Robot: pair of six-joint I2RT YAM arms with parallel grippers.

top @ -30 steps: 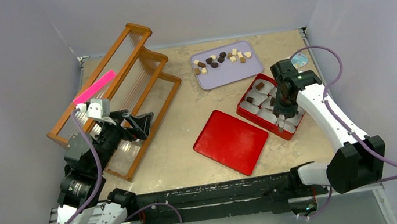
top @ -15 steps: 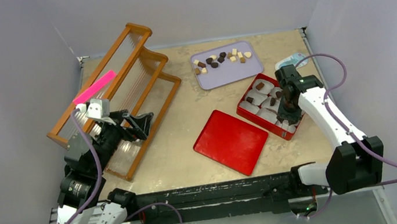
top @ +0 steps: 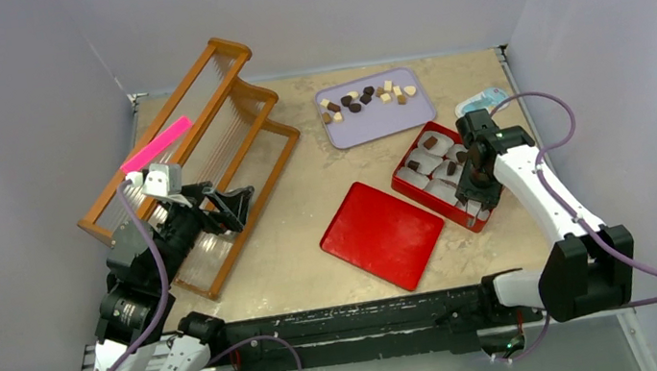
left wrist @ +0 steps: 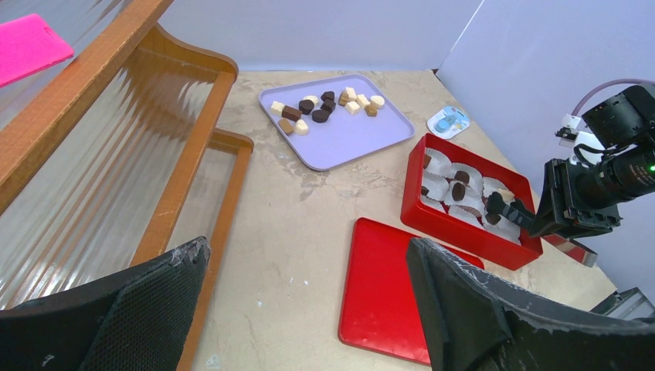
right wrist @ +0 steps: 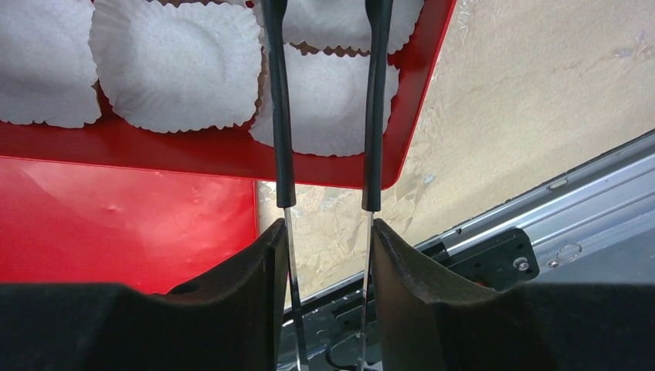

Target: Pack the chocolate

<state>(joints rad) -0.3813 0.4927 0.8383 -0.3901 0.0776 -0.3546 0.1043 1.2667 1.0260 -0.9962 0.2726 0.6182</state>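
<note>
Several loose pieces of chocolate (top: 355, 106) lie on a lilac tray (top: 398, 117) at the back, also seen from the left wrist (left wrist: 320, 116). A red box (top: 418, 188) lined with white paper cups (right wrist: 176, 66) holds a few brown pieces (left wrist: 459, 190). My right gripper (top: 478, 186) hangs over the box's near end, partly open, holding thin metal tongs (right wrist: 279, 116). The tongs' black-sleeved arms stand apart above the cups, and their tips leave the right wrist view at the top. A dark piece (left wrist: 492, 219) sits right at the tong tips. My left gripper (left wrist: 307, 255) stands wide open and holds nothing.
The flat red lid (top: 382, 234) lies on the table left of the box. A wooden rack (top: 205, 164) with a pink strip (top: 156, 144) stands at the left under my left arm. A small blue-and-white packet (top: 485, 100) lies behind the box.
My right gripper has come down and toward the near end of the box, and the tongs' arms have spread apart. The left arm has not moved.
</note>
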